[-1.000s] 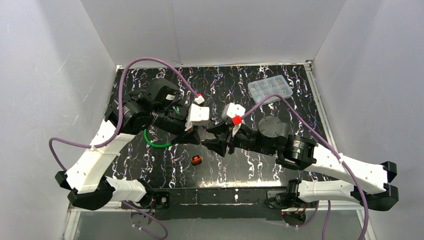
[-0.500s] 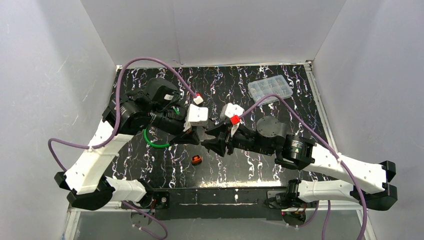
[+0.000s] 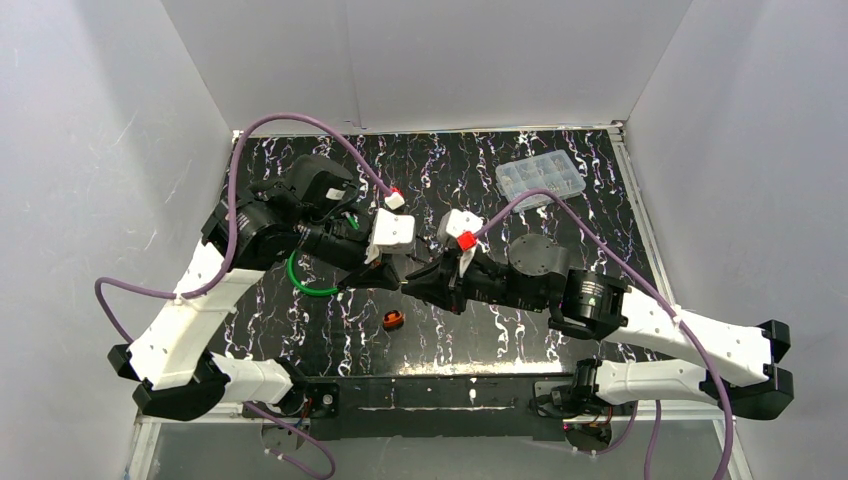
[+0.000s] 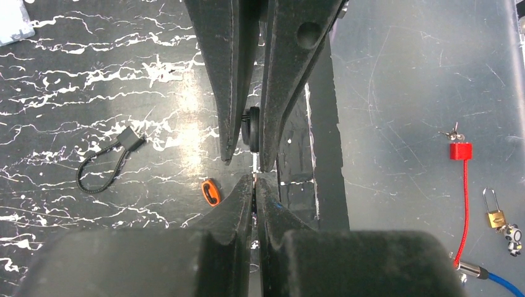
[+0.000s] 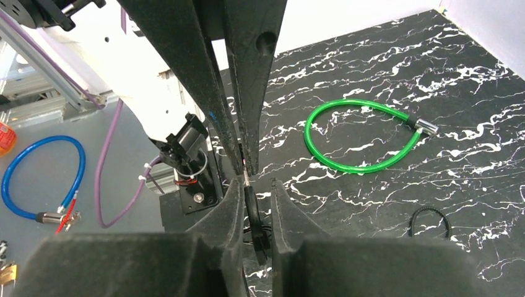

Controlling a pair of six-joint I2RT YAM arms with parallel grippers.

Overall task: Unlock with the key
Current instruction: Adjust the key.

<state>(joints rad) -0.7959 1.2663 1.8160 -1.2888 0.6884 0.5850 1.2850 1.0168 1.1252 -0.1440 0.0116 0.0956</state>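
Orange, a small piece (image 3: 393,320) lies nearest, at 6 o'clock from the key (image 4: 251,131) held above mid-desk, its thin blade pinched tight by the left end effector (image 4: 254,182), the right end effector (image 5: 255,184) narrow round its black head, contact unclear; green cable loop (image 5: 308,133) at 9 o'clock, clear box (image 3: 540,178) at 1 o'clock, black marbled desk (image 3: 500,332), white walls (image 3: 430,60).

Robotics laboratory test cell: white panel walls (image 3: 100,150) enclose a black marbled tabletop (image 3: 450,160); aluminium extrusion framing (image 5: 43,83) stands alongside, with purple cabling (image 3: 290,122).
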